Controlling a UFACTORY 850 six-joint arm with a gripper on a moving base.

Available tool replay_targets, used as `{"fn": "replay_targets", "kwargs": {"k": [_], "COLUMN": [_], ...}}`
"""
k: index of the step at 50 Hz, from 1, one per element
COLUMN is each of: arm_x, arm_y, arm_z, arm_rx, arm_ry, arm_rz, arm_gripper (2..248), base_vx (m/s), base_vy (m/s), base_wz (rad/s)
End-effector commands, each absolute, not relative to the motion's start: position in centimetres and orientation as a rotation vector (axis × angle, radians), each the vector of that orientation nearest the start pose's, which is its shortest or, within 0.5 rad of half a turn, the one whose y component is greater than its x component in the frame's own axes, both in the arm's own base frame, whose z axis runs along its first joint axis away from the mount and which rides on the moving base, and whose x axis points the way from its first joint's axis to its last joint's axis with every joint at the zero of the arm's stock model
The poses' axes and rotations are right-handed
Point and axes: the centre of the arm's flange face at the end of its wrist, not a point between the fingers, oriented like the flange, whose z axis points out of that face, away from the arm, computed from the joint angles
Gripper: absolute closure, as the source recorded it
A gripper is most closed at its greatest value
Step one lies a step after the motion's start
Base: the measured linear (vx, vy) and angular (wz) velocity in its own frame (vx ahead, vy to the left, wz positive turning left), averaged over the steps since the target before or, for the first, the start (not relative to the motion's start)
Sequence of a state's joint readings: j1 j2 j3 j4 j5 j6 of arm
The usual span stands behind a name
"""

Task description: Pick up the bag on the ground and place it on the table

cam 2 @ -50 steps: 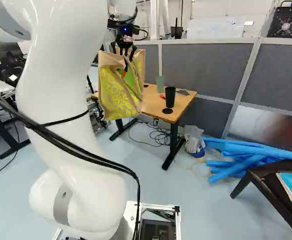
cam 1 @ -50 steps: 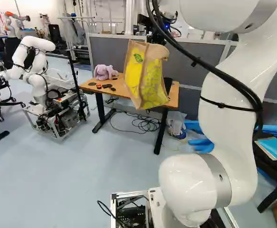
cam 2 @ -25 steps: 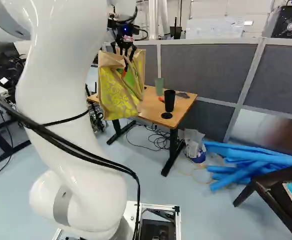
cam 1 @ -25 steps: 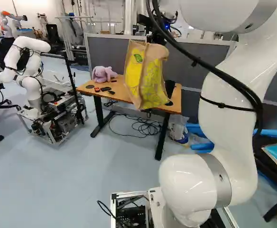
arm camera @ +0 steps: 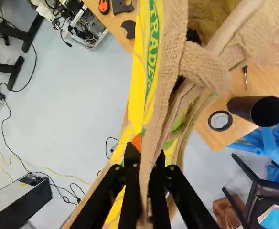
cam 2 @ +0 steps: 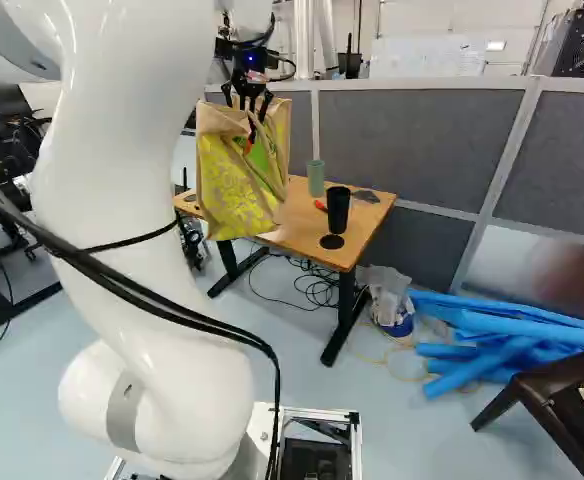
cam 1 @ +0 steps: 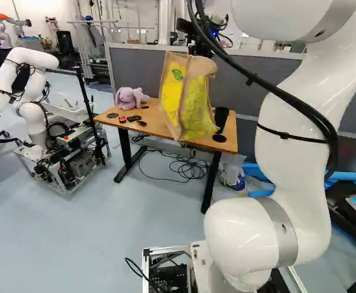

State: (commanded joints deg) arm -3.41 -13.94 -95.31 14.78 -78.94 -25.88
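The arm [cam 2: 122,200] arches high, fingers [cam 2: 266,104] (pointing down) clamping the bag [cam 2: 230,185].

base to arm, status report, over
Hand shut on yellow-and-tan burlap bag. Bag hanging, not set on brown wooden table. Black cylindrical cup on table, possibly in the way.

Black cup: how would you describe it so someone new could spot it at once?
In the right base view, find the wooden table before the grey partition. Toward its right-hand end stands the tall black cup, beside a flat black ring. Its height sets it apart from the ring, its colour from the green cup.
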Motion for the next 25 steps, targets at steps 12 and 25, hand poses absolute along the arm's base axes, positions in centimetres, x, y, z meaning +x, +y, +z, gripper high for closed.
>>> {"fn": "replay_targets", "kwargs": {"k": [12,25], "arm_x": [54.23,54.23], "arm_y": [-0.97,-0.97], "arm_z": [73.99,73.99], "arm_rx": [-2.859,-2.859], "arm_ry": [-0.502,-0.502], "arm_rz": [-0.153,-0.153], "arm_gripper": [222,222], "base_vx": [0.100,0.062], "base_vy": [0.000,0.001], "base_wz": [-0.010,-0.006]}}
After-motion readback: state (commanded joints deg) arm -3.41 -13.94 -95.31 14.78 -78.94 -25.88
